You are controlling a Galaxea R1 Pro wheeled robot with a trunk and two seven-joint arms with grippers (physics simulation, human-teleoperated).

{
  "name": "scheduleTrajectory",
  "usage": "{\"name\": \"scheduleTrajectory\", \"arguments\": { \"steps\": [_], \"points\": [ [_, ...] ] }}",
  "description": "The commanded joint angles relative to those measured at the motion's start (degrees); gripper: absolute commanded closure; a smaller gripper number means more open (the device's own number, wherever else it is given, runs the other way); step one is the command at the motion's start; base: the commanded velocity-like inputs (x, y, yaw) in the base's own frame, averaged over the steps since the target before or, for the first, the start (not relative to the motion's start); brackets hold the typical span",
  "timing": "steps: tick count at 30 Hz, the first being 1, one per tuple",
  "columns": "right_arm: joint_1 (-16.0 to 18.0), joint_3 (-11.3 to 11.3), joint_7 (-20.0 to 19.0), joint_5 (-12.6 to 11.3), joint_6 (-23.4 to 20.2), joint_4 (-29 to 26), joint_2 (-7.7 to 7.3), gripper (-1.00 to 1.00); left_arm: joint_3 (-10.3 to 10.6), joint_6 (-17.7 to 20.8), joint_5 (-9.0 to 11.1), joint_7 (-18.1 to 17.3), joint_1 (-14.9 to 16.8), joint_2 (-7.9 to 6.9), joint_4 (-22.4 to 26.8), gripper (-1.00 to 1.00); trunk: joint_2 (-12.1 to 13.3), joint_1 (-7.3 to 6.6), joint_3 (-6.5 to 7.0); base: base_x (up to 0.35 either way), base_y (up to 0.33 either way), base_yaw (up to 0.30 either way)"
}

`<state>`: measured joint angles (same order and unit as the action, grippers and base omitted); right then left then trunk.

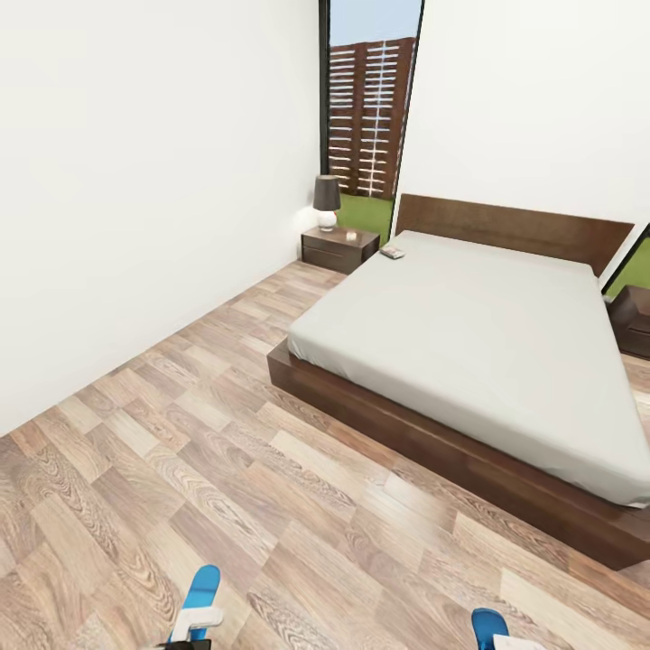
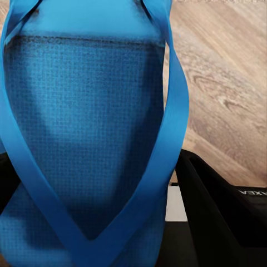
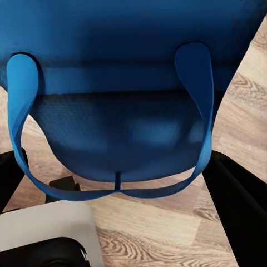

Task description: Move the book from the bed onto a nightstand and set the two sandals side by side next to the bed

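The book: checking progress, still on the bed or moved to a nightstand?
On the bed: the book lies at the mattress corner beside the nightstand.

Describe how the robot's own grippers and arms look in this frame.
In the left wrist view the fingers are matte black, blocky slabs, with white lettering on the black body and a white strip beside it. In the right wrist view the fingers are black too, above a pale grey panel. The head view shows a white gripper part.
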<state>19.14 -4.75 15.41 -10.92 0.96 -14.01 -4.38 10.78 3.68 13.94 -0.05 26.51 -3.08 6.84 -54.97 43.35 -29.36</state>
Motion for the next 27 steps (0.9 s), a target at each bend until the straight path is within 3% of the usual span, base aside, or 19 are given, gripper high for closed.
{"name": "scheduleTrajectory", "arguments": {
  "steps": [1, 17, 27],
  "points": [
    [0.02, -0.49, 0.24, -0.68, 0.14, 0.0, -0.03, 1.0, 0.47, 0.05, 0.48, -0.06, -0.13, -0.03, 0.13, 1.0, -0.03, 0.0, -0.05, 0.0, 0.0, 0.0],
    [0.02, -0.52, 0.24, -0.62, 0.27, 0.12, -0.08, 1.0, 0.47, -0.95, 0.48, -0.11, -0.66, 0.32, 0.19, 1.0, -0.03, 0.0, -0.05, 0.121, 0.026, 0.0],
    [0.02, -0.53, 0.24, -0.59, 0.34, 0.13, -0.05, 1.0, 0.47, -0.79, 0.45, -0.13, -0.67, 0.44, 0.19, 1.0, -0.03, 0.0, -0.05, 0.302, 0.072, 0.0]
  ]
}}
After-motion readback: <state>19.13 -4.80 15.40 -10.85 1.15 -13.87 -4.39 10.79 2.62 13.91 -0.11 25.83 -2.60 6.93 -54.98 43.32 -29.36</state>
